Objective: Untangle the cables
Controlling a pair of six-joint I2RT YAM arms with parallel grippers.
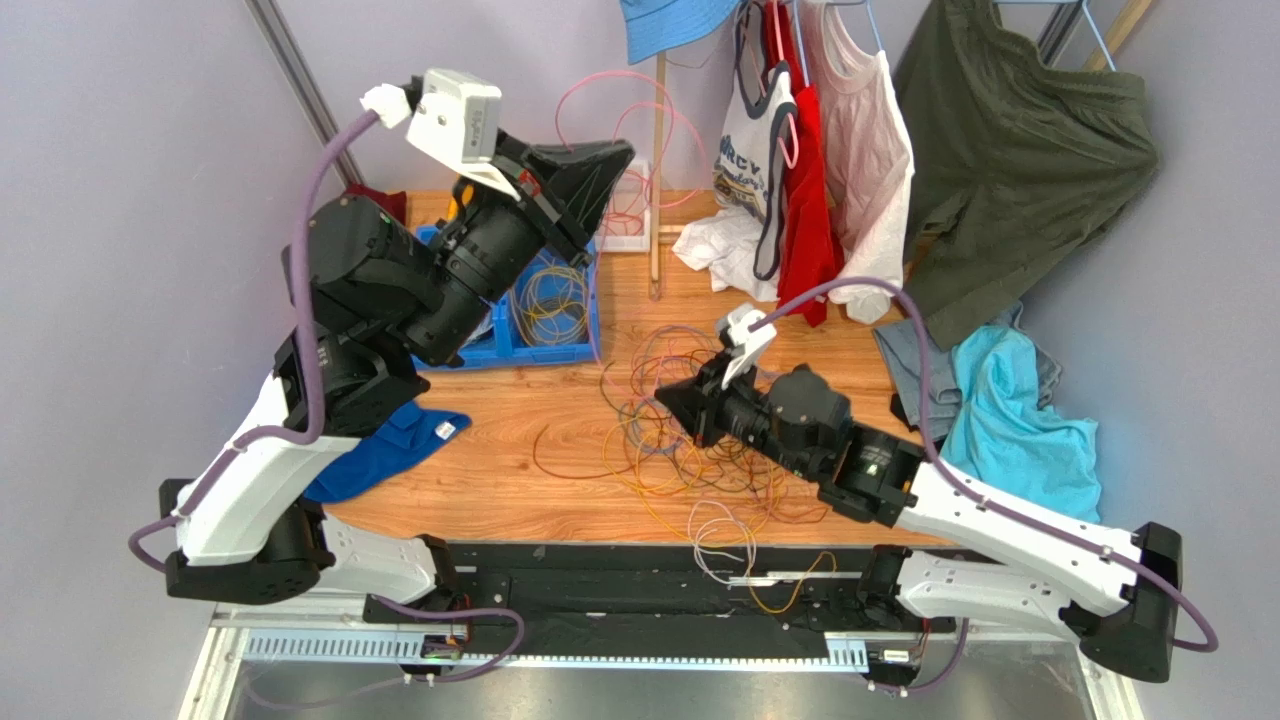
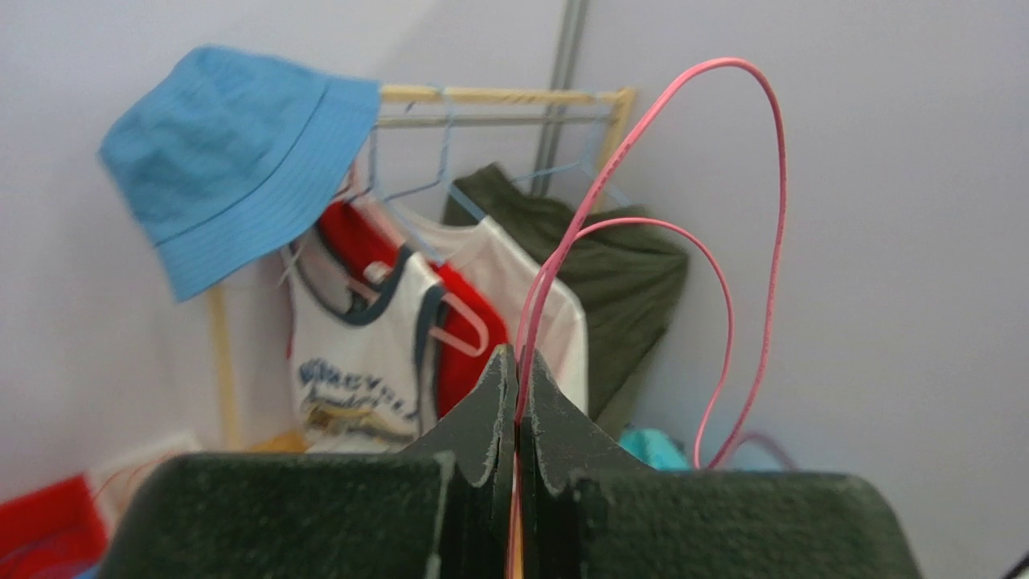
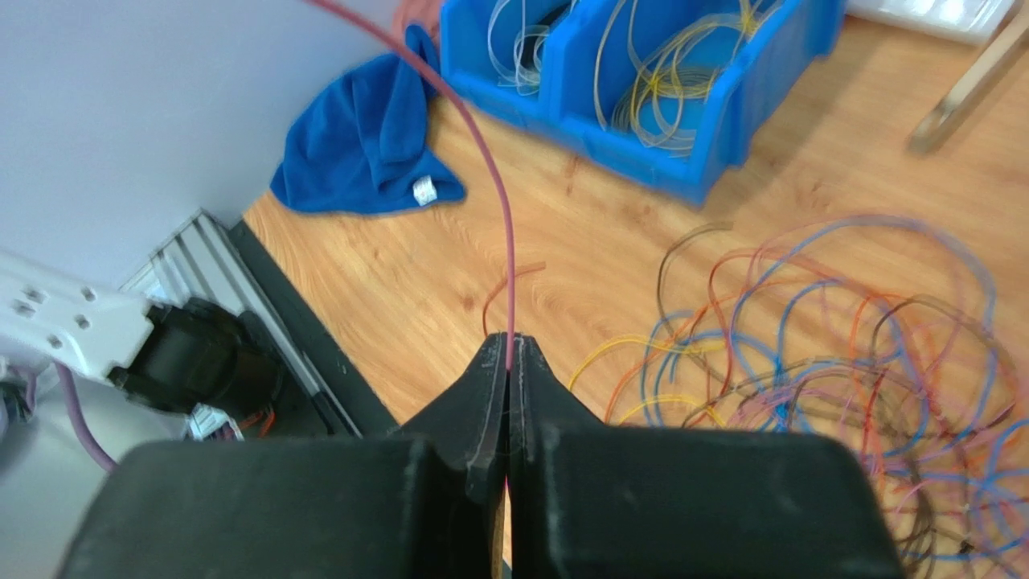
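Fingers of the left gripper point(image 2: 517, 360) were pressed together on a pink cable point(image 2: 780, 205), a thin glossy strand that rose from the tips in two tall loops in the air. The right gripper point(image 3: 507, 350) was likewise clamped on a dark red cable point(image 3: 489, 169), which ran off from its tips in a gentle curve. We saw the other cables point(image 3: 833, 326) beside it on the wooden table point(image 3: 399, 290), a loose heap of overlapping rings in orange, blue, yellow, brown and purple. Beyond lay a crumpled blue cloth point(image 3: 350, 145) and a blue plastic bin point(image 3: 725, 133) with more coils inside. Behind the left gripper, a blue hat point(image 2: 230, 157) and shirts point(image 2: 362, 350) hung on a wooden rail point(image 2: 507, 94).
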